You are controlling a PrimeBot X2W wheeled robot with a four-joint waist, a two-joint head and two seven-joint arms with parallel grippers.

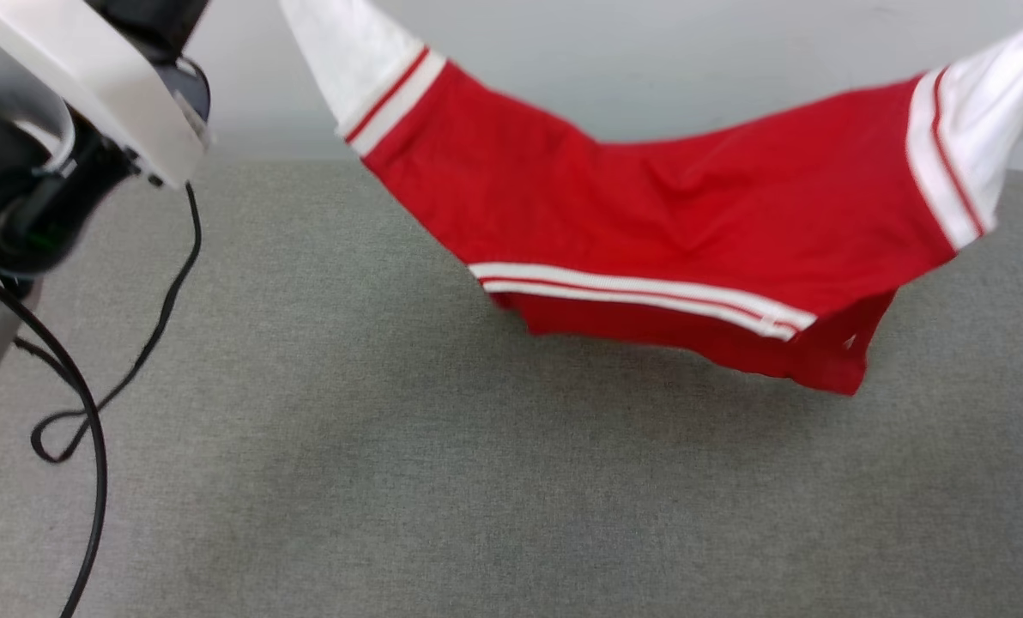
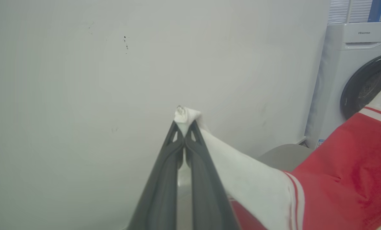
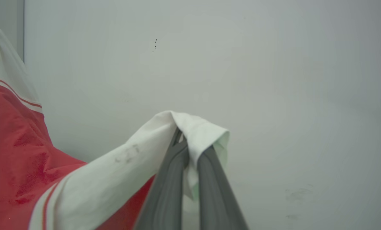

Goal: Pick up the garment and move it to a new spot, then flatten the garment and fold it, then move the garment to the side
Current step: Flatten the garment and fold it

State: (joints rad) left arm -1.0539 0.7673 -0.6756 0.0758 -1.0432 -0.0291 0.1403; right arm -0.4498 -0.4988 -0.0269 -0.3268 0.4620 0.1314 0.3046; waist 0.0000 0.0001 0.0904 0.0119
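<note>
Head view: a red jersey T-shirt with white short sleeves and red-white striped trim [image 1: 666,223] is seen stretched in the air above a grey woven cloth surface [image 1: 391,446]. Its two sleeves are drawn up towards the top left and top right corners, and the red body sags between them. A striped band is seen along the lower part, with a red fold hanging beneath it; whether that fold touches the surface cannot be told. A white and black arm housing [image 1: 91,86] is seen at the upper left, with a thin black cable [image 1: 91,412] looped below it over the surface.

In the left wrist view, the left gripper [image 2: 184,126] is seen clamped on the bunched tip of one white sleeve, its dark fingers pressed together. A pale wall [image 2: 81,95] lies behind, and a white front-loading washing machine [image 2: 353,80] is seen at the right edge.

In the right wrist view, the right gripper [image 3: 190,150] is seen closed on the other white sleeve, whose cuff is draped over the fingertips.
</note>
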